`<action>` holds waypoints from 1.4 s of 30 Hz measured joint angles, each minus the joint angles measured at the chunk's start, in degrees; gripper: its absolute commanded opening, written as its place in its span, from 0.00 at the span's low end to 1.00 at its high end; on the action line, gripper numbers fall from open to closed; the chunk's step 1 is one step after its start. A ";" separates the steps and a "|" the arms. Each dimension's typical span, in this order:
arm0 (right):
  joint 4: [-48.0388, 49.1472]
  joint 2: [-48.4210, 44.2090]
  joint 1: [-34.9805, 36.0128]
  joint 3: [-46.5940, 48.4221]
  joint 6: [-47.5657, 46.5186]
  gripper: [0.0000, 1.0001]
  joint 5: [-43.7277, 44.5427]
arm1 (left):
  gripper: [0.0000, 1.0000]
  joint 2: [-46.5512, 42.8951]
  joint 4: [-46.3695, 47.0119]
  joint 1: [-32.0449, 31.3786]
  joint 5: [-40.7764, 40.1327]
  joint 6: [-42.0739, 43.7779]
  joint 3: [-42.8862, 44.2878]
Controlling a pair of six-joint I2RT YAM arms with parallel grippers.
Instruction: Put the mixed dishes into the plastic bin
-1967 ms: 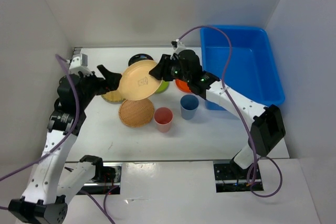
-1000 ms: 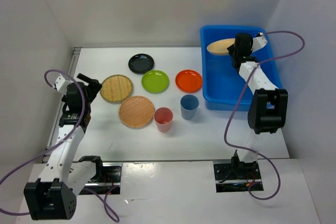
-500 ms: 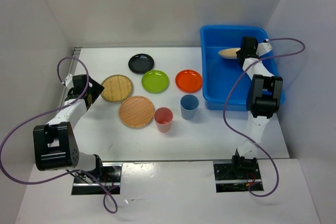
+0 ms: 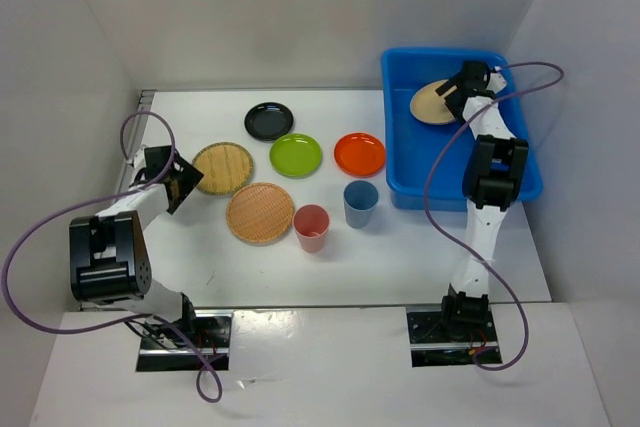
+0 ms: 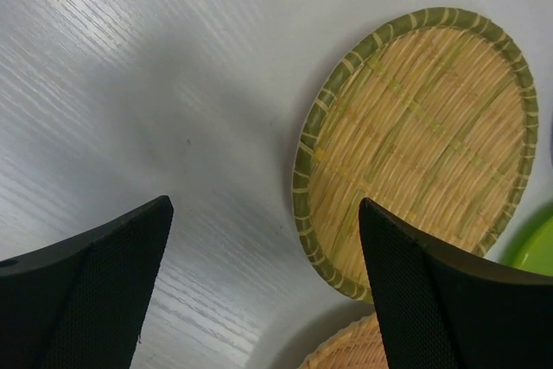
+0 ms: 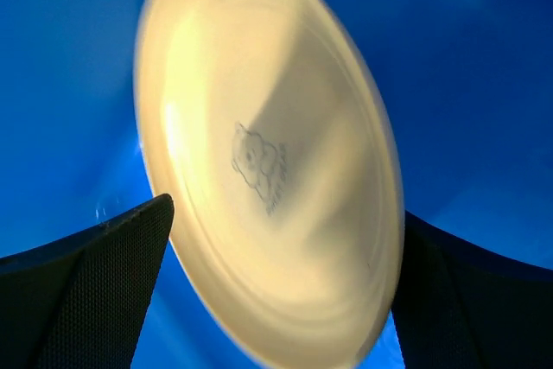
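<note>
The tan plate (image 4: 432,102) is tilted inside the blue plastic bin (image 4: 437,162). In the right wrist view the tan plate (image 6: 268,162) is blurred, below my right gripper (image 6: 276,300). My right gripper (image 4: 462,87) is open and holds nothing. On the table are a black plate (image 4: 269,120), a lime green plate (image 4: 296,154), an orange plate (image 4: 359,153), two woven trays (image 4: 222,168) (image 4: 260,212), a pink cup (image 4: 311,226) and a blue cup (image 4: 360,202). My left gripper (image 4: 172,179) is open and low, just left of the far tray (image 5: 419,144).
White walls close in the table on the left, back and right. The bin stands against the right wall at the back. The near tray's edge (image 5: 346,352) and the lime plate's edge (image 5: 536,248) show beside the left fingers (image 5: 86,300).
My right gripper has opened and let go of the tan plate, which now sits lower in the bin. My left arm has moved down toward the table.
</note>
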 measured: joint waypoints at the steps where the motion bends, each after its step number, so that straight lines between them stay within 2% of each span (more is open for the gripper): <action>1: -0.72 -0.22 0.00 -0.07 -0.02 0.99 -0.79 | 0.85 0.72 0.24 0.02 0.09 0.07 0.04; 3: 0.07 -2.19 -0.02 -3.34 -0.11 0.99 -3.50 | 0.79 2.58 1.20 0.00 0.22 -0.02 0.09; 4: 1.03 -4.68 -0.02 -7.82 -0.26 0.99 -5.33 | 0.79 3.74 1.70 0.09 0.33 -0.17 0.09; 8: 4.79 -16.04 -0.39 -23.54 1.31 0.99 -13.16 | 0.85 5.16 4.17 1.16 1.79 -0.39 0.09; 10: 7.15 -21.88 -0.59 -28.55 2.97 0.99 -17.57 | 0.86 5.88 5.35 1.81 3.28 -0.44 0.28; 16: 14.91 -31.61 -0.72 -31.56 4.94 0.99 -28.83 | 0.87 12.22 11.63 4.15 14.08 -0.42 4.15; 18: 17.16 -32.35 -0.31 -31.71 4.72 0.99 -32.41 | 0.80 14.91 14.91 4.94 18.75 -0.46 5.38; 20: 18.53 -32.50 0.39 -32.09 4.42 0.99 -35.65 | 0.78 17.00 18.21 5.86 23.06 -0.76 5.84; 22: 19.08 -32.52 1.20 -32.74 3.78 0.99 -38.51 | 0.73 18.21 20.22 6.69 26.25 -1.27 5.88; 24: 19.06 -32.52 1.92 -32.85 3.37 0.99 -40.94 | 0.69 18.99 21.07 7.28 28.24 -1.68 5.88; 26: 19.21 -32.83 2.40 -32.85 3.04 0.99 -42.49 | 0.59 19.65 21.53 7.58 29.81 -1.75 5.92; 32: 20.39 -35.78 3.91 -32.85 1.92 0.99 -45.00 | 0.39 21.27 21.38 8.07 32.63 -1.62 5.99; 36: 20.96 -37.55 5.16 -32.63 0.72 0.99 -46.07 | 0.17 21.77 20.96 8.20 34.32 -1.55 5.66; 37: 20.87 -37.75 5.68 -32.52 0.35 0.99 -46.31 | 0.00 21.79 21.14 8.22 35.32 -1.66 5.55; 42: 20.44 -37.77 9.33 -31.28 -1.81 0.99 -47.98 | 0.00 21.55 20.55 8.20 37.33 -1.70 5.60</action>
